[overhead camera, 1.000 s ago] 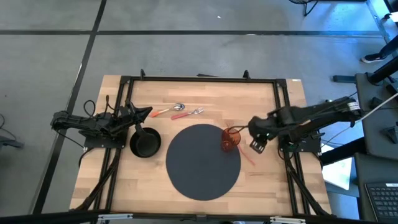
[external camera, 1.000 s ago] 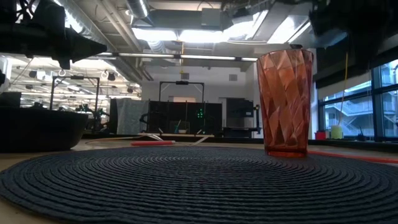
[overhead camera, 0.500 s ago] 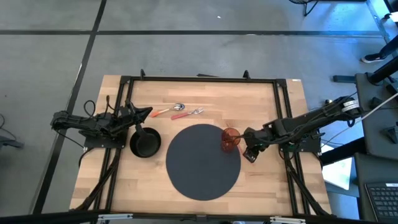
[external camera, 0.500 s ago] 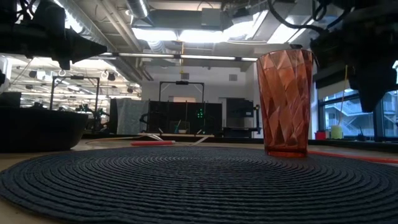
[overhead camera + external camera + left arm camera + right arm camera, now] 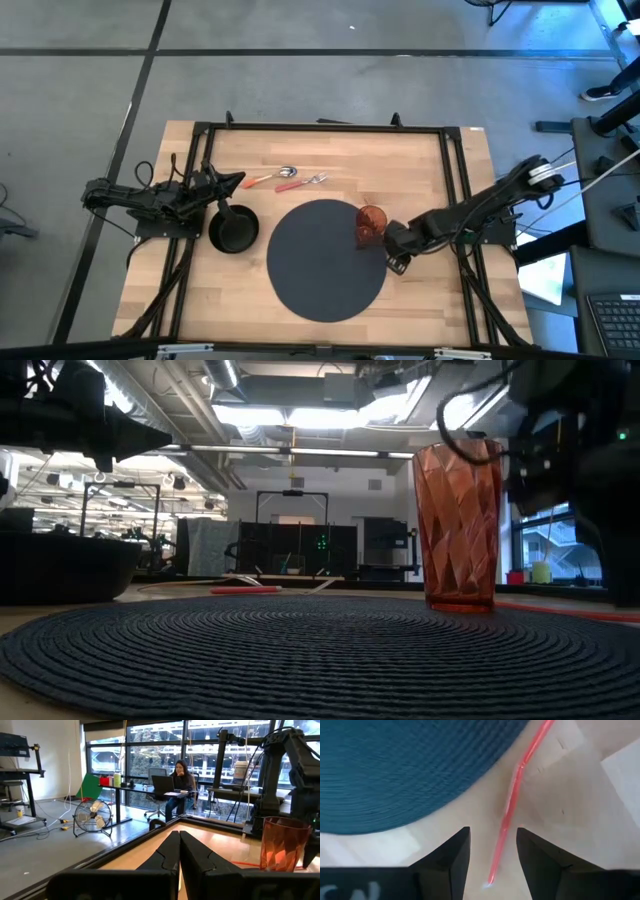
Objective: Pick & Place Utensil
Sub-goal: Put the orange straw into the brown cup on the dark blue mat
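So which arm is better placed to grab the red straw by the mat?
The right. Its gripper is down at the round mat's right edge with open fingers straddling the red straw. The left gripper sits shut by the black bowl across the table.

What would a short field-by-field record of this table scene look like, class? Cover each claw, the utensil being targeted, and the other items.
right claw: open, lowered over the wood beside the mat, fingers either side of the straw
red straw: flat on the table, not yet gripped
left claw: shut, waiting near the table's left edge
round mat: dark, centre of the table
red tumbler: upright on the mat's right edge
black pan: left of the mat
spoon and fork: at the far side, red handles
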You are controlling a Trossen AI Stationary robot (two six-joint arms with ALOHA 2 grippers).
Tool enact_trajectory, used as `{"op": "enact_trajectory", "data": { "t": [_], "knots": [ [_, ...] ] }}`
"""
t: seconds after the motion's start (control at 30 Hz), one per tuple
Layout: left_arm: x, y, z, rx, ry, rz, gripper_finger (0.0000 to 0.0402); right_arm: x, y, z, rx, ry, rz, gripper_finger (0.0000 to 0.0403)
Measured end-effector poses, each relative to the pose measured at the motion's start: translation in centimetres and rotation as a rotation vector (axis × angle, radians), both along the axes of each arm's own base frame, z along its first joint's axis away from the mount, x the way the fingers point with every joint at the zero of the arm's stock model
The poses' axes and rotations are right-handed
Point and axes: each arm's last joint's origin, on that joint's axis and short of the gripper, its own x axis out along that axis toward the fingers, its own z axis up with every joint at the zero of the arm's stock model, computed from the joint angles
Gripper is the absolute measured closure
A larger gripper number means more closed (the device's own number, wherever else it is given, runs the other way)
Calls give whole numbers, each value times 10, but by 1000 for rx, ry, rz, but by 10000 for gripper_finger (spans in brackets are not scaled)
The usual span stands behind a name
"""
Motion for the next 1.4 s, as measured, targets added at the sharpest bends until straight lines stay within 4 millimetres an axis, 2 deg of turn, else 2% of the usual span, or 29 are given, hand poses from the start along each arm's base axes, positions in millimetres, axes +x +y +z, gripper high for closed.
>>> {"op": "enact_trajectory", "data": {
  "t": [0.23,0.57,0.7,1.0,1.23,1.4],
  "knots": [
    [0,0,0,0,0,0,398,3,1,-15,-31,71,4,242],
    [0,0,0,0,0,0,398,3,1,-16,-37,78,26,245],
    [0,0,0,0,0,-1,398,2,2,-16,-40,87,30,276],
    [0,0,0,0,0,-1,398,-3,5,-17,-64,109,49,393],
    [0,0,0,0,0,0,398,-5,4,-14,-48,123,47,399],
    [0,0,0,-3,-2,-1,398,-11,2,1,-81,189,18,400]
  ]
}}
